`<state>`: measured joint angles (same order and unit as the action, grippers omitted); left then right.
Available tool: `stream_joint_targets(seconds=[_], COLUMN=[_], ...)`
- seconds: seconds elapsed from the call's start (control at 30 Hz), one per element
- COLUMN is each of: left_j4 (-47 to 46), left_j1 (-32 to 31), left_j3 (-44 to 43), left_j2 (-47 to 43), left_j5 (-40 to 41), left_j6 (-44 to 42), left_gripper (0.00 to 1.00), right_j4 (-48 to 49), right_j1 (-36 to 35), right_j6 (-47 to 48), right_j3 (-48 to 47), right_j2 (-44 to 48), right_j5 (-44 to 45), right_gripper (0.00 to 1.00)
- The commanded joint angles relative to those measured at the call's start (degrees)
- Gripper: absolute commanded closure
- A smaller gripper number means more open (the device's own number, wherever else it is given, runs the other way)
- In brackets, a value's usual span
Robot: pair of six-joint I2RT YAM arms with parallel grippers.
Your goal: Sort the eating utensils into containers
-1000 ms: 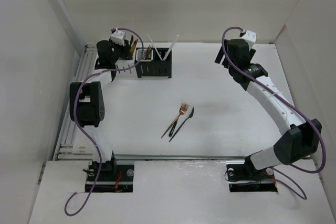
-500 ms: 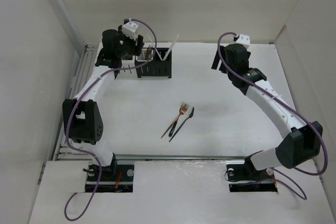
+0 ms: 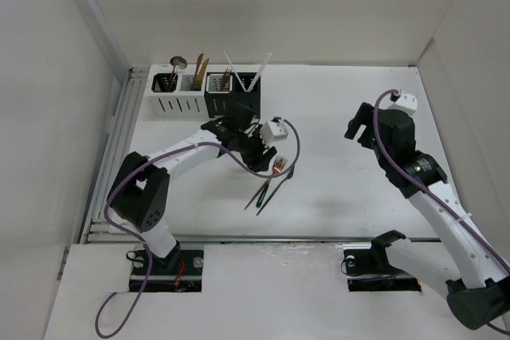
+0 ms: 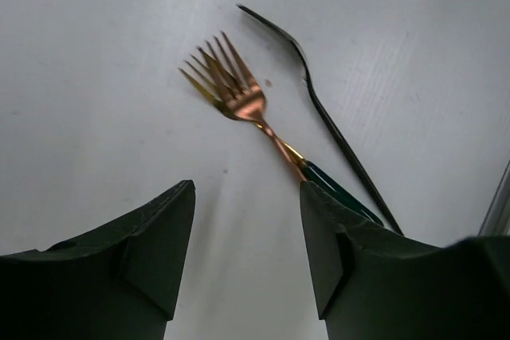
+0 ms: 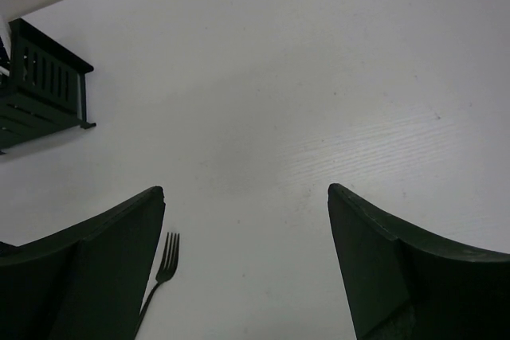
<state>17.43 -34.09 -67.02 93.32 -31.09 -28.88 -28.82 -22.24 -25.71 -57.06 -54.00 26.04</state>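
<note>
A copper fork, a gold fork with a dark green handle [image 3: 272, 174] and a black fork [image 3: 280, 181] lie together at mid-table. In the left wrist view the copper fork [image 4: 236, 95] and the black fork [image 4: 322, 111] lie just ahead of the fingers. My left gripper [image 3: 256, 149] is open and empty, low over the table beside the forks [image 4: 247, 197]. My right gripper [image 3: 358, 126] is open and empty at the right, off the table surface [image 5: 245, 197]; the black fork [image 5: 163, 264] shows by its left finger. The caddies, two white [image 3: 177, 95] and two black [image 3: 233, 97], hold several utensils.
The caddy row stands at the back left, with a spoon, a copper knife and white sticks [image 3: 263, 64] sticking up from it. A black caddy [image 5: 44, 85] shows at the left of the right wrist view. White walls close in the table at the left, back and right.
My left arm has swung from the caddies at the back down to mid-table beside the three forks. My right arm has drawn back from the far right toward the near side.
</note>
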Motion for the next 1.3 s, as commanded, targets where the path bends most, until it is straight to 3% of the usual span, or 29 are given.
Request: stream_joint_targets(seconds=[0.0,0.23,0.4,0.57,0.8,1.27], left_j4=[3.7,-3.3,-3.3,-6.3,-3.7,-0.4], left_j1=[-2.8,-7.9,-8.5,-9.1,-9.1,-9.2], left_j3=[3.0,11.3,12.0,13.1,10.0,6.5], left_j2=[0.4,-0.1,-0.2,2.4,4.9,-0.2], left_j5=[2.3,10.2,9.6,14.3,14.2,8.9], left_j6=[-1.1,-0.6,-0.6,0.1,-0.7,-0.2], left_gripper=[0.49,0.61,0.64,0.66,0.61,0.55], right_j4=[-3.0,-5.8,-6.3,-7.7,-8.9,-10.0], right_j1=[-0.3,-0.3,-0.3,-0.3,-0.3,-0.3], right_j6=[-1.3,-1.3,-1.3,-1.8,-1.8,-1.8], right_j3=[1.1,2.2,2.7,2.2,1.7,1.2], right_j2=[4.1,8.8,10.7,11.2,12.2,12.2], right_j5=[0.1,0.1,1.3,2.5,4.8,5.9], right_gripper=[0.12,0.12,0.12,0.12,0.12,0.12])
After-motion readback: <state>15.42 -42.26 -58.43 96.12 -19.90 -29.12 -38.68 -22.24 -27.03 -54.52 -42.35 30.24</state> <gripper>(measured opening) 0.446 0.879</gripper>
